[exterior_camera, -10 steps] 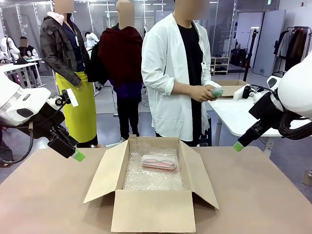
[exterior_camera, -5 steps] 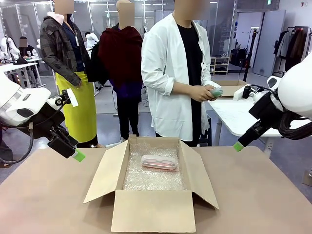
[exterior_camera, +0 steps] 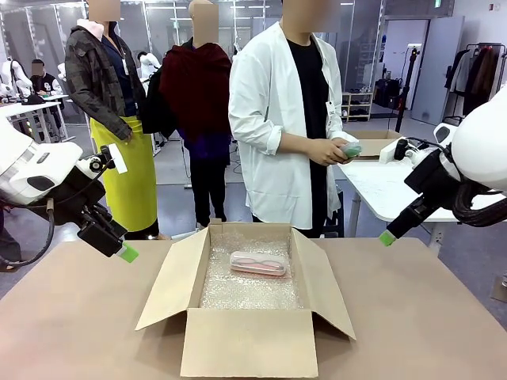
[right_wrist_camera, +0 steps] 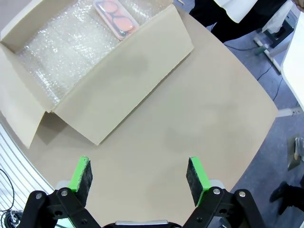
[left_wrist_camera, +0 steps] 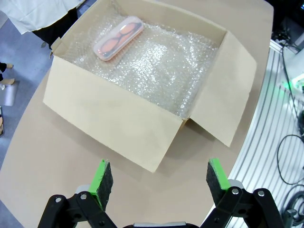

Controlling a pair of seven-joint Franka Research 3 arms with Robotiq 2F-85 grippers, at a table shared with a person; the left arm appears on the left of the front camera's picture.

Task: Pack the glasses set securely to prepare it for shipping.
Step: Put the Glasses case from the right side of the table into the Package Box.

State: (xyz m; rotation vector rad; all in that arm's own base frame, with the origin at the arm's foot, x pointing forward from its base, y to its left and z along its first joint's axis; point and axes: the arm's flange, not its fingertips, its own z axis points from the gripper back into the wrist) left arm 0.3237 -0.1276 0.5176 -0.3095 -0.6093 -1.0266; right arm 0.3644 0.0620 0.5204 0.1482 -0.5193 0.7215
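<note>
The pink case (exterior_camera: 257,264) lies flat on the bubble wrap (exterior_camera: 249,294) in the far half of the open box (exterior_camera: 245,342), long side across, clear of the walls. The green case (exterior_camera: 351,148) is off the counter (exterior_camera: 71,324), held in the person's hands (exterior_camera: 329,150) at waist height beyond the far edge.

Over the last second almost nothing has changed. The pink case is where it was, the green one has not left the person's hands, and neither arm has moved. By that reading the set is half packed. The job seems to wait on the second case going into the box, by hand-over or straight from the person. The flaps stand open and no wrap covers the pink case, so padding on top and closing are also still to do.

The left tool (left_wrist_camera: 155,178) hangs above the counter on the box's left side. Its jaws are spread wide and hold nothing, and through the gap its wrist view shows the box's side flap. The right tool (right_wrist_camera: 139,175) hovers above bare counter to the box's right, equally wide open, empty and touching nothing.
</note>
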